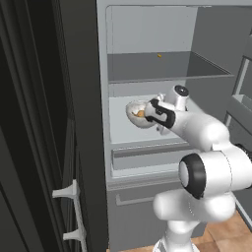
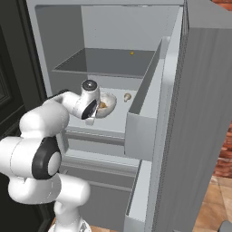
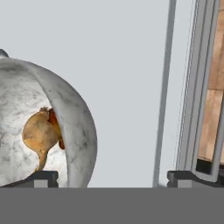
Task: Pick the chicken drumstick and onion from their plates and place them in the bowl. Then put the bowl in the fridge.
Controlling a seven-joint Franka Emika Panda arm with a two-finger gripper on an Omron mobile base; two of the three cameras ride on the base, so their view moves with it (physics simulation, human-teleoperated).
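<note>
1. The gripper is hanging open inside the fridge, fingers spread wide and clasping nothing, seemingly because the bowl is delivered.
2. The bowl is sitting tilted on the middle shelf, just beside the gripper, cradling the onion and drumstick.

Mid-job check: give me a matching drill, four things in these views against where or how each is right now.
Things:
1. bowl
2. onion
3. orange speck
4. gripper

Places or states:
A. inside the bowl
B. open, beside the bowl
C. middle compartment of the fridge
D. on the upper shelf

Pairs: 1-C, 2-A, 3-D, 4-B
</note>
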